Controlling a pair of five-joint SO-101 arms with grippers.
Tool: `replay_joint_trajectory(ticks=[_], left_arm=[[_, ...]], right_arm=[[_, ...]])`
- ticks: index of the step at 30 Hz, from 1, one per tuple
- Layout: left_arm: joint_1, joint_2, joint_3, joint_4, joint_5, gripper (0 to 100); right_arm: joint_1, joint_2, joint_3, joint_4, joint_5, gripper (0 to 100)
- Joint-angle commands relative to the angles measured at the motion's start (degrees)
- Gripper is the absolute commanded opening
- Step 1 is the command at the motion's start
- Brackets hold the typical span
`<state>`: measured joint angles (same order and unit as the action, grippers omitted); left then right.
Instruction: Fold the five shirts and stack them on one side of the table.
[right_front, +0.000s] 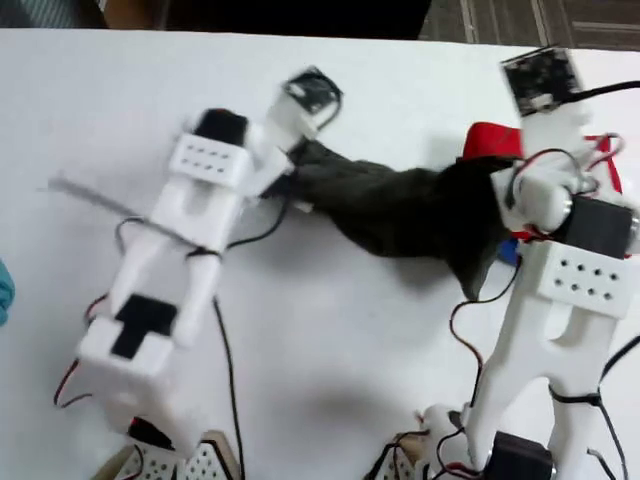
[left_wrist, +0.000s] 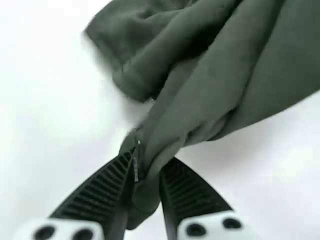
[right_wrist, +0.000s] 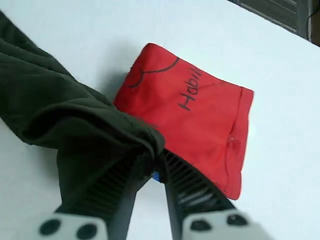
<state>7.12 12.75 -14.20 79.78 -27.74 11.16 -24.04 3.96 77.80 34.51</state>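
While the dark green shirt stretches in a long, bunched lump over the white tabletop, both arms have hold of it, one at each end.

The left fingers are pinching one end of the dark green shirt. The cloth is squeezed tight between them and twists like a rope just past the tips. A bit of cloth also hangs out behind the pinch. In the high view the left arm lies low over the tabletop, with its tip at that end of the dark green shirt.

The right fingers are pinching the other end of the dark green shirt. A thick fold of cloth sits on top of them and hides their tips. A tiny bit of blue shows between the fingers, just under the fold. I cannot tell what it is. The right arm stands at this end of the dark green shirt.

A red shirt lies folded flat right beside this same end of the dark green shirt. The dark cloth covers one corner of it. It has dark writing and a curved line on it.

Something teal shows at the side of the high view, well apart from the dark green shirt, out past the left arm.
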Motion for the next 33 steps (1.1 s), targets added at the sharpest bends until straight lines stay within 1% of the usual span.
replay_joint_trajectory(ticks=[1, 2, 6, 9, 12, 14, 17, 20, 23, 27, 29, 33], left_arm=[[-5.36, -11.69, -2.77, 6.15, -0.53, 2], [-6.86, -13.98, -2.77, 7.47, -0.7, 2], [-12.22, -22.15, -2.68, 15.56, -5.8, 2], [-16.62, -28.22, -2.68, 22.15, -8.44, 2], [-23.03, -35.87, -2.07, 22.51, -10.64, 2], [-25.85, -41.14, -0.84, 22.51, -14.42, 2], [-28.57, -48.97, 2.59, 22.51, -18.2, 2], [-29.01, -55.65, 7.43, 22.42, -18.29, 2], [-28.92, -59.08, 14.02, 20.13, -18.2, 2], [-28.92, -57.05, 23.78, 13.36, -18.11, 2], [-28.57, -54.33, 27.12, 9.58, -18.02, 2], [-25.05, -44.4, 30.37, 2.9, -17.23, 2]], right_arm=[[-3.56, -2.68, 1.05, -1.19, -0.53, 2.1], [-4.35, -3.03, 1.23, -1.19, -0.53, 2.1], [-8.48, -8.22, 1.41, 0.04, -2.73, 2.1], [-14.11, -14.46, 1.41, 3.91, -3.25, 2.1], [-18.51, -21.23, 1.14, 8.92, -3.25, 2.1], [-19.74, -25.98, 1.05, 10.68, -3.25, 2.1], [-19.74, -33.36, 1.05, 11.65, -3.25, 2.0], [-19.74, -40.04, 1.05, 12.0, -3.25, 2.0], [-19.74, -43.38, 1.41, 11.82, -3.25, 2.0], [-19.74, -39.08, 3.43, 9.54, -3.25, 2.0], [-19.74, -36.0, 6.15, 6.11, -3.25, 2.0], [-19.74, -28.7, 13.89, -3.74, -3.25, 2.0]])
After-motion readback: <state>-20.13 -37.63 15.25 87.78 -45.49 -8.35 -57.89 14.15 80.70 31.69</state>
